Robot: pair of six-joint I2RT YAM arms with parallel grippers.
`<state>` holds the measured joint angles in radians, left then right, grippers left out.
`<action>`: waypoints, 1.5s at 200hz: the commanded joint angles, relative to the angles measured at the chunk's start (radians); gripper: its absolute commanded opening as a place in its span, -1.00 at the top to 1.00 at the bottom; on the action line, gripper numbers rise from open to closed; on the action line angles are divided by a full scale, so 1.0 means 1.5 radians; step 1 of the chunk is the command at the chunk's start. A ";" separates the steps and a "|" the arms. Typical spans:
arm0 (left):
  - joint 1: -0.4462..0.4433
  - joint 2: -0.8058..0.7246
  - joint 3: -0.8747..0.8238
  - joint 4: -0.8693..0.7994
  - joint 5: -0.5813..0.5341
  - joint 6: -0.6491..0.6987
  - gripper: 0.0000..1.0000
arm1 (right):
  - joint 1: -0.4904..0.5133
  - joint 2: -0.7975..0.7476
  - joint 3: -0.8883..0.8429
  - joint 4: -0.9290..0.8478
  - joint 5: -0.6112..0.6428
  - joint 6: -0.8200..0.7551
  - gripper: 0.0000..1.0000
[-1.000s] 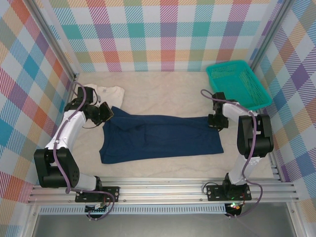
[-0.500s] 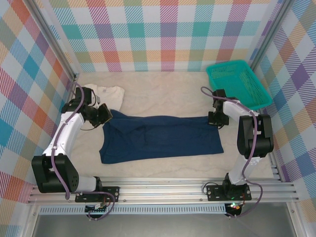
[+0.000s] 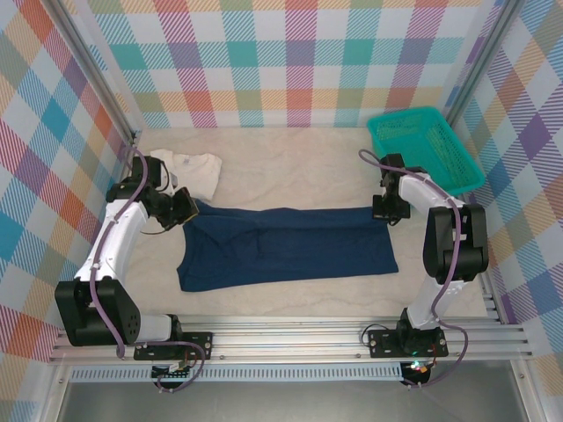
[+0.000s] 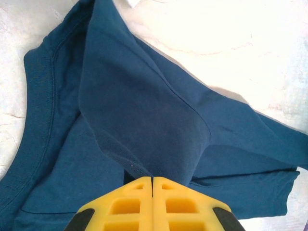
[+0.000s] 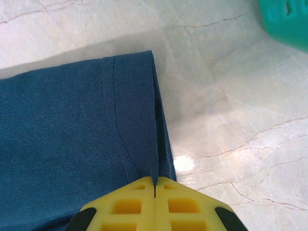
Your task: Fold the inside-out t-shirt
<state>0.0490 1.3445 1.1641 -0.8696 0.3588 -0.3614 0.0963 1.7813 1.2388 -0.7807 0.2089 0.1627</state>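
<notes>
Entry — both arms on the cloth.

The navy t-shirt [image 3: 286, 246] is seen spread flat across the middle of the table [image 3: 299, 163], long side running left to right, roughly halfway between the far wall and the near rail. Its far edge is drawn into a fairly straight line between the two claws. The near-left corner reaches further toward the rail than the rest.

Left claw [image 4: 152, 179]: the yellow fingers are pressed together with no gap, and a raised fold of navy cloth is pinched between them. The cloth is lifted into a tent shape running up from the fingertips. A ribbed band is seen curving along the left side of the wrist view.

Right claw [image 5: 155, 179]: the fingers are likewise closed tight, with the stitched hem at the shirt's far-right corner caught between the tips. The rest of that corner is lifted a little off the marbled surface.

A folded white shirt [image 3: 198, 167] is noted at the far left, just behind the left claw; whether it touches the navy cloth cannot be told. A teal basket [image 3: 427, 149] stands in the far-right corner — apart from the t-shirt, near the right arm.
</notes>
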 commanded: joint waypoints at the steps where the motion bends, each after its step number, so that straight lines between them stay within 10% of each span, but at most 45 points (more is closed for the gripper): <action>1: 0.012 -0.019 0.004 -0.031 0.018 0.022 1.00 | -0.007 0.000 0.022 -0.026 0.015 -0.014 0.90; 300: 0.012 -0.069 -0.042 -0.104 0.113 0.026 1.00 | -0.003 0.045 0.031 -0.043 0.052 -0.024 0.87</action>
<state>0.0494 1.2728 1.1057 -0.9939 0.4900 -0.3172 0.0967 1.8267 1.2518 -0.8143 0.2546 0.1406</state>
